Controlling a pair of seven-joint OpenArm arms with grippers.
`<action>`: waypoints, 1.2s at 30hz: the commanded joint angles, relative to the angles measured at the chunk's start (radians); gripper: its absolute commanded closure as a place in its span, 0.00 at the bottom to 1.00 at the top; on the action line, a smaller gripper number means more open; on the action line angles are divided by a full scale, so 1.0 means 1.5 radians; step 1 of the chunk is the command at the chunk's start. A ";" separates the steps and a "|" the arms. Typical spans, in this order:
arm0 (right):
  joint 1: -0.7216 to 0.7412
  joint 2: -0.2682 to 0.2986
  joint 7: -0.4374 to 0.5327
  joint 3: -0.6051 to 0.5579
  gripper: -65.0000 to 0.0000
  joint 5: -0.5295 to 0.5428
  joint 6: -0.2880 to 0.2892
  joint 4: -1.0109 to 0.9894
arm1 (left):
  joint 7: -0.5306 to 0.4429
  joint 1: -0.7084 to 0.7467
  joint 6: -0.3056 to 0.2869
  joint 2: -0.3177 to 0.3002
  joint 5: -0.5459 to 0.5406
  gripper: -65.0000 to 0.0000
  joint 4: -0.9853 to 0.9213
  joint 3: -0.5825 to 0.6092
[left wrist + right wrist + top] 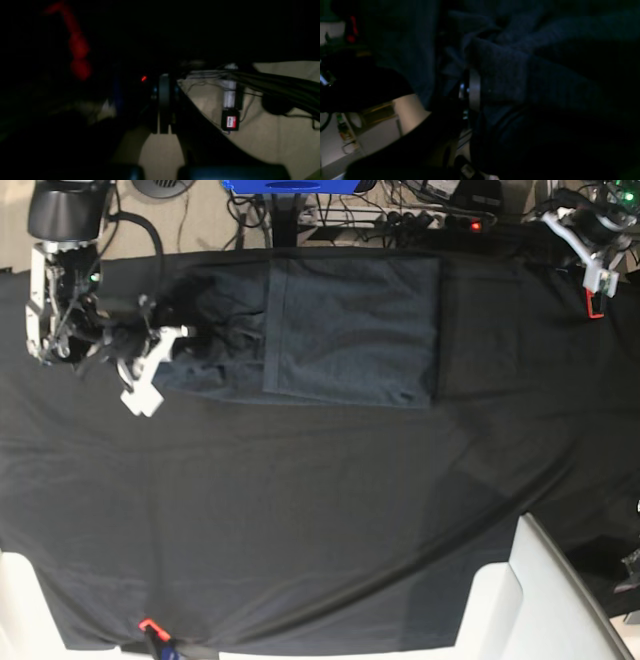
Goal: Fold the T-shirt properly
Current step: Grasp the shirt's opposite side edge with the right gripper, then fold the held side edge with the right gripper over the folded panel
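One red-and-white label (231, 121), unreadable, away from plain T-shirt (350, 330).

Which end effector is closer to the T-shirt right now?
Right. The right end effector is at the T-shirt's bunched end on the base view's left, shut on the fabric. The left end effector sits apart, at the far corner of the table, shut and empty.

- I see the T-shirt (350, 330) as soft knit cloth — matt, faintly heathered, a little fuzzy up close in the right wrist view.
- The table covering (300, 510) looks to me like smoother, blacker cloth, matt, with a few shallow creases.
- The right gripper (150, 370) shows white, hard, plastic-looking parts — slightly glossy.
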 commanded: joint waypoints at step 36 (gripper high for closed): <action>0.098 -0.033 0.088 -0.469 0.99 0.012 -0.375 0.099 | -0.009 -0.013 0.001 0.010 0.012 1.00 -0.016 -0.030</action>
